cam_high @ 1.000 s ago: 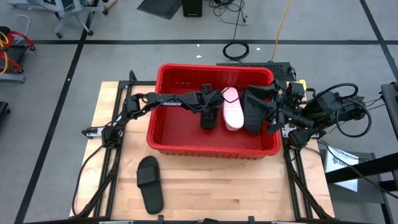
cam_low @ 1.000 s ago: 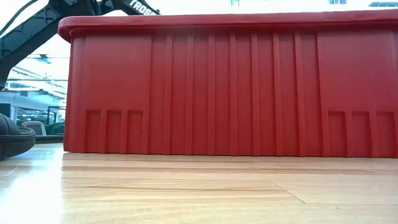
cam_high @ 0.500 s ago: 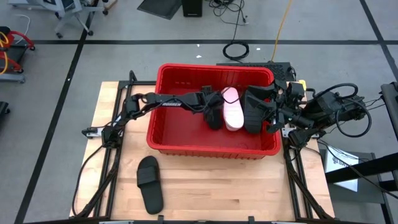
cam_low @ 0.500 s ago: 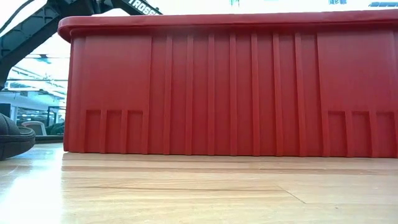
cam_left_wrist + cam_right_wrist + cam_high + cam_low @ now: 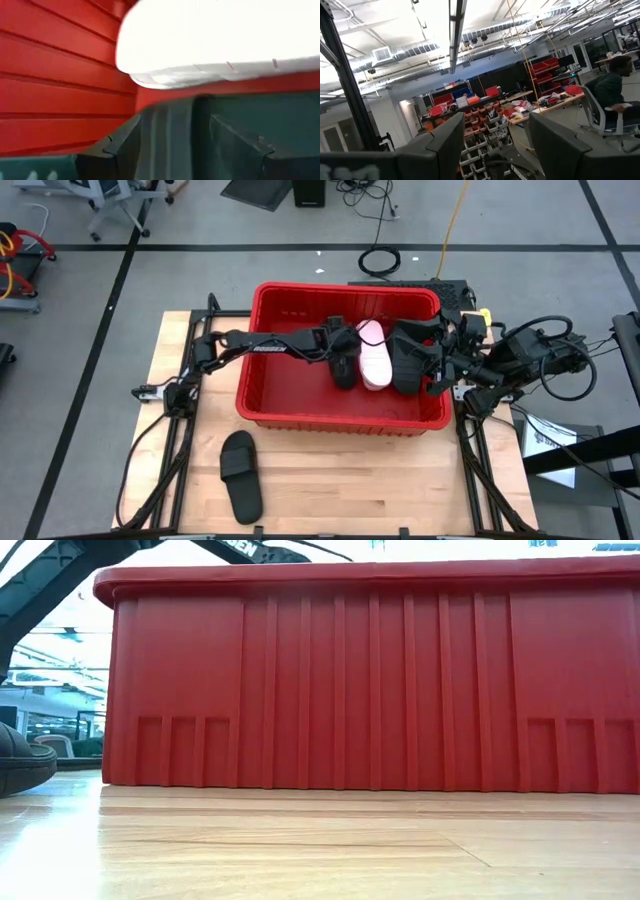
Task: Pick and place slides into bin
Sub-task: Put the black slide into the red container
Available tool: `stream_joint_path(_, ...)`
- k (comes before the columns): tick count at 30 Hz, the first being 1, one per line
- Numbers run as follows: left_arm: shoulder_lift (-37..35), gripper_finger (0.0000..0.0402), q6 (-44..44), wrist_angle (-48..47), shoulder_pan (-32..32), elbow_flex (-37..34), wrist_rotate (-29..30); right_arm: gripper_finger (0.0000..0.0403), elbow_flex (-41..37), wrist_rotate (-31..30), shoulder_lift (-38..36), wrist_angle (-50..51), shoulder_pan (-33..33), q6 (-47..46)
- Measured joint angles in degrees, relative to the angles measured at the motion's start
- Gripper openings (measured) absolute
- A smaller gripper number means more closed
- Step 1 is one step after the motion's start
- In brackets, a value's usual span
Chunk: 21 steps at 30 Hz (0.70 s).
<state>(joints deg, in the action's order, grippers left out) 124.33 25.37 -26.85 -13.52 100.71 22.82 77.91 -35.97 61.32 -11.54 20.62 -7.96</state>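
black slide (image 5: 240, 475) lies on wooden table (image 5: 350, 480) before red bin (image 5: 340, 415).

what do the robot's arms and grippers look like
Both arms are dark, near-black, jointed links. The left arm carries small white lettering along its link. The right arm trails looping black cables. Each gripper ends in two dark, flat, blocky fingers, as the wrist views show.

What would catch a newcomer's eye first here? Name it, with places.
The big red bin in the middle of the table, filling most of the low view. Inside it lies one pale pink slide among black ones, with the left gripper reaching in beside it. One black slide lies alone on the table in front of the bin.
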Motion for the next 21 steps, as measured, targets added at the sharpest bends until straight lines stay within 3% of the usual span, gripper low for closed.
stream_joint_path(9,-4.64,0.023,-1.15,-1.83,0.44,0.01,2.33,0.021,0.0,-0.01,0.0,0.26,-0.01,0.31)
stream_joint_path(21,-16.13,0.023,-2.21,-4.06,4.17,-0.01,5.3,0.021,0.0,-0.02,0.0,-0.64,-0.02,1.81)
